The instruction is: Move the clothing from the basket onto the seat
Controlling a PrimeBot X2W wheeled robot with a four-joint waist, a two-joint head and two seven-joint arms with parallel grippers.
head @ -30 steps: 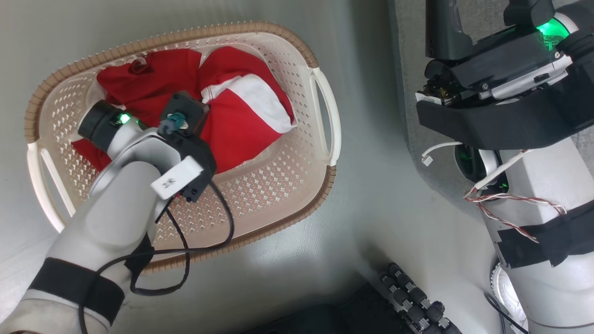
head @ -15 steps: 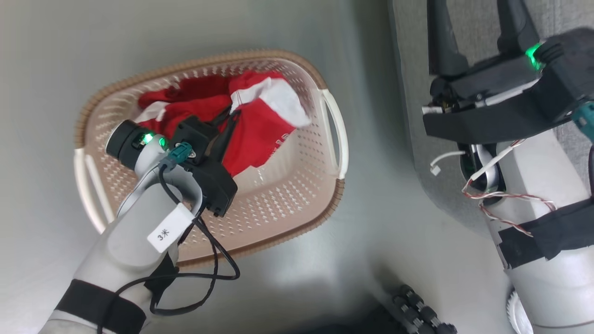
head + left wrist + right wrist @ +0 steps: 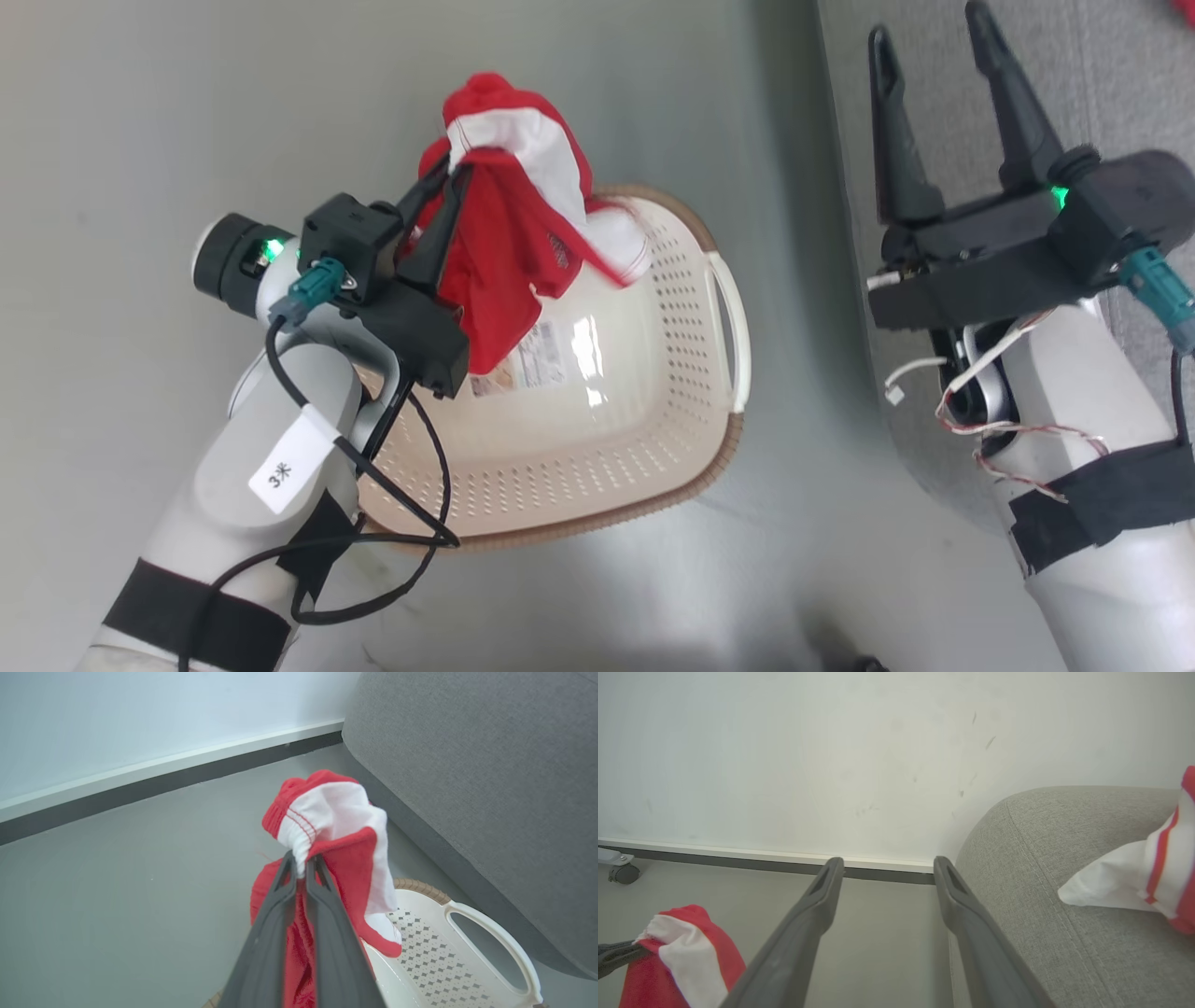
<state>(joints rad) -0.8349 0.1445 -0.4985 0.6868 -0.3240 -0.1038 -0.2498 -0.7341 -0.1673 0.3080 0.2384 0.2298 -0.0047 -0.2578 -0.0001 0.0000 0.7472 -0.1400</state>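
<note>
- The left tool (image 3: 446, 177) is closed tight on a red garment (image 3: 509, 233) with white panels, pinching a bunched fold near its elastic hem between the two dark fingertips.
- The garment hangs from that pinch in a loose bundle, lifted over the far end of the basket (image 3: 691, 308). Whether its lowest edge touches the basket I cannot tell.
- The basket stands on the grey floor (image 3: 140, 112) just beside the seat (image 3: 467, 765); its pale bottom shows, with a printed label (image 3: 523, 359) on it.
- The right tool (image 3: 926, 23) is spread wide, holding and touching nothing, its fingers pointing out over the edge of the seat.
- A second garment (image 3: 1148, 872), red and white, lies on the seat, well apart from the right tool.
</note>
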